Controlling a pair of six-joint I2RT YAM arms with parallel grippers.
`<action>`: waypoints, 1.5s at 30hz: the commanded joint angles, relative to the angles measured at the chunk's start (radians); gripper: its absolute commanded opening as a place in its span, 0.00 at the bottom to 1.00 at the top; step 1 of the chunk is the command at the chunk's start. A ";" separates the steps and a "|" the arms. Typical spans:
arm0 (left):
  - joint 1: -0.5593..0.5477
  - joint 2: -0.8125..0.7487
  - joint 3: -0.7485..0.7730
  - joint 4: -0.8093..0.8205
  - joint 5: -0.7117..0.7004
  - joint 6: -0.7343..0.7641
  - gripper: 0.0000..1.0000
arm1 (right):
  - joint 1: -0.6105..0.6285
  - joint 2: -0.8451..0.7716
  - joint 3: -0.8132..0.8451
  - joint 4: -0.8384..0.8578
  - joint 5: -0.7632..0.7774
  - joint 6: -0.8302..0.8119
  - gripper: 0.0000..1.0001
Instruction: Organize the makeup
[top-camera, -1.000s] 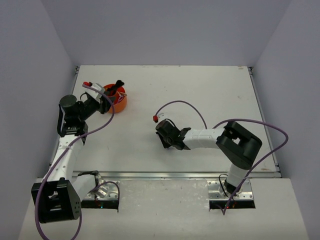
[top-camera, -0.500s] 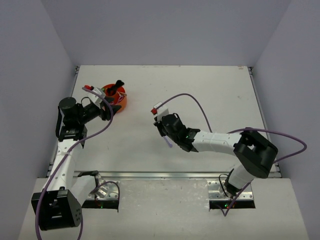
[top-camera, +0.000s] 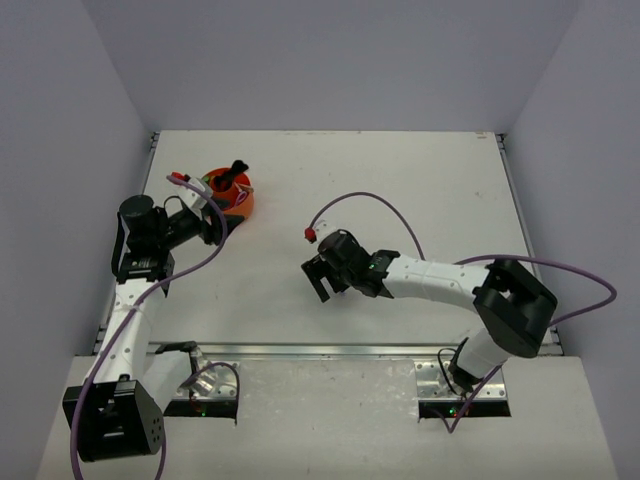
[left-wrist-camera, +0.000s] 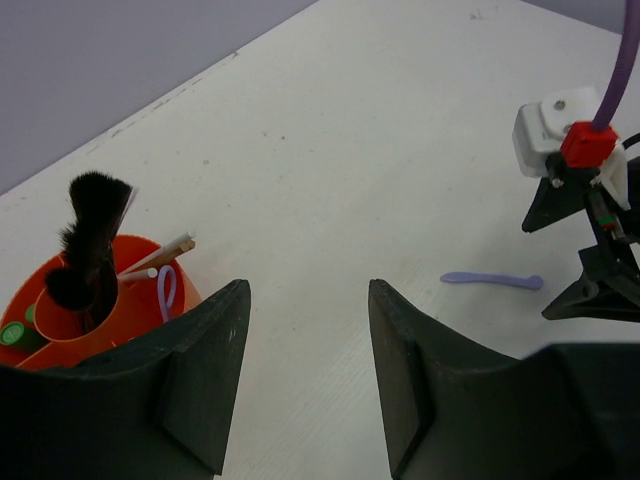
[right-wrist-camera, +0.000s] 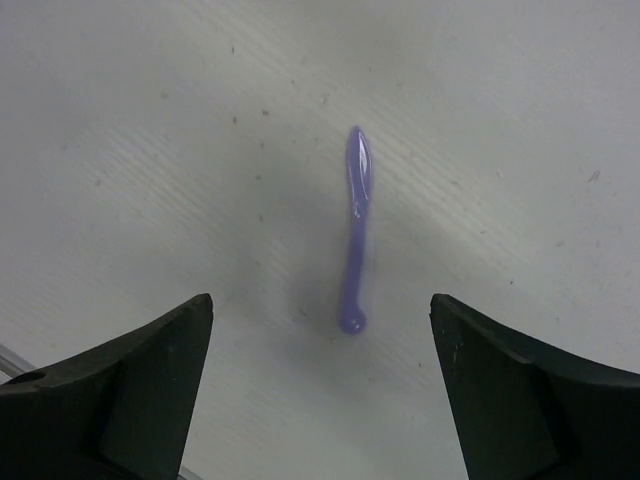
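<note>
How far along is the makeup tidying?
Mostly done: black brushes, pale sticks and a lilac looped tool stand in the orange tub. In hand: nothing; left gripper and right gripper are open, the right over a lilac spatula on the table. That spatula is left.

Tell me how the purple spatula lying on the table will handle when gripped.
The purple spatula looks thin and plastic, so probably light and perhaps slightly bendy. It lies flat on the table, so the right gripper, open above it, may struggle to get under it. Its flat blade should keep it from rolling.
</note>
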 joint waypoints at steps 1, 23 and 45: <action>0.008 -0.003 0.023 0.008 0.020 -0.011 0.49 | -0.027 0.083 0.079 -0.139 -0.070 0.069 0.94; 0.009 -0.015 0.011 -0.036 0.011 0.064 0.51 | -0.092 0.437 0.200 -0.273 -0.049 0.108 0.32; 0.009 -0.011 0.020 -0.036 0.017 0.049 0.52 | -0.074 0.173 -0.052 0.205 -0.050 0.056 0.00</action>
